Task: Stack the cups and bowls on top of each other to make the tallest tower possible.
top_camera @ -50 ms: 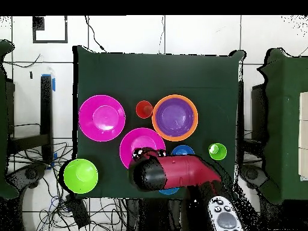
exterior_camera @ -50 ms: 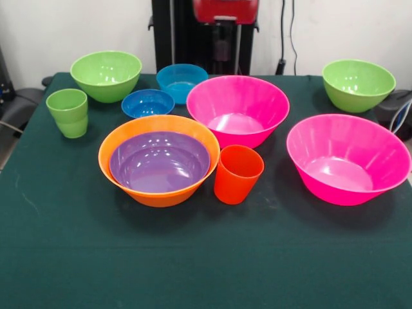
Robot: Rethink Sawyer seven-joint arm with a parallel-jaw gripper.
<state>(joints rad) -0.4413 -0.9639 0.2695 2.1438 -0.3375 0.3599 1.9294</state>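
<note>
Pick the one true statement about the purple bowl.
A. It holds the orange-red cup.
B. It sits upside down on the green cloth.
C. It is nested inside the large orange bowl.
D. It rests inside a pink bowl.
C: the purple bowl sits upright inside the large orange bowl, with the orange rim showing all round it; the orange-red cup stands apart on the cloth beside them.

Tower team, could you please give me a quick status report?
Gripper state unclear, arm drawn back. Purple bowl nested in orange bowl; no tower yet. Cups and remaining bowls scattered.
</note>
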